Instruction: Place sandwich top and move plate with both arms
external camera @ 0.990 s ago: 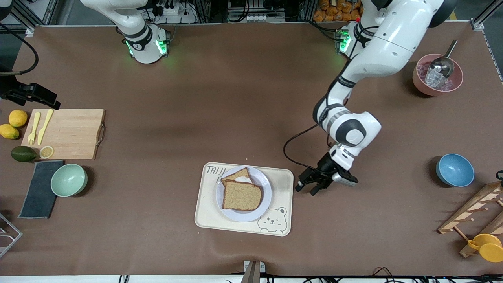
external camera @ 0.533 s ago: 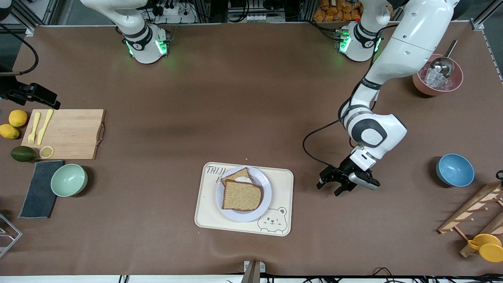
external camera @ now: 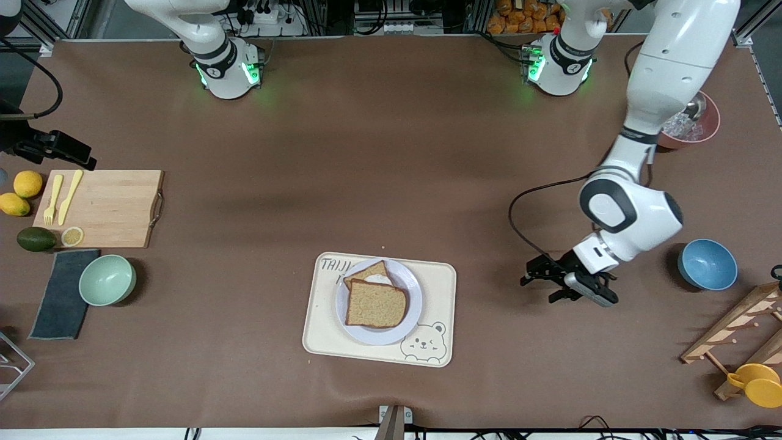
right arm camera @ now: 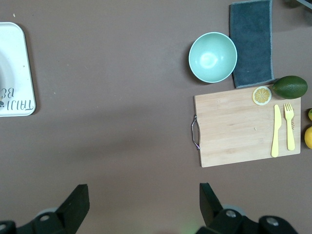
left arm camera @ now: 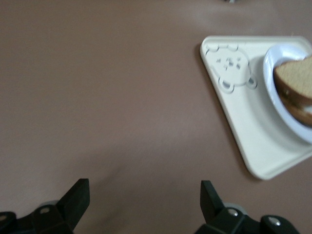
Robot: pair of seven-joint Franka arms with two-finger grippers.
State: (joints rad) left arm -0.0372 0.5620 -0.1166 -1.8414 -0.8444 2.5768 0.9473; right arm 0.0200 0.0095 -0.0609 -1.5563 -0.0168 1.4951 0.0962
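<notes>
The sandwich top [external camera: 376, 304], a plain brown bread slice, lies on the pale plate [external camera: 413, 305]. It partly covers a second slice with egg [external camera: 370, 274]. The plate sits on the cream bear tray [external camera: 441, 293]. My left gripper [external camera: 539, 288] is open and empty, low over bare table beside the tray toward the left arm's end. In the left wrist view its fingers [left arm camera: 78, 197] frame bare table, with the tray [left arm camera: 243, 126], plate [left arm camera: 269, 68] and bread [left arm camera: 295, 78] off to one side. My right gripper [right arm camera: 145, 209] is open and empty, high over the table near its base.
A wooden cutting board [external camera: 104, 208] with yellow cutlery, lemons [external camera: 27, 183], an avocado [external camera: 35, 239], a mint bowl [external camera: 107, 279] and a dark cloth [external camera: 61, 293] sit at the right arm's end. A blue bowl [external camera: 707, 264], a pink ice bowl [external camera: 696, 125] and a wooden rack [external camera: 739, 330] sit at the left arm's end.
My left arm has swung away from the tray toward the left arm's end of the table, gripper still open. The bread and plate have not moved.
</notes>
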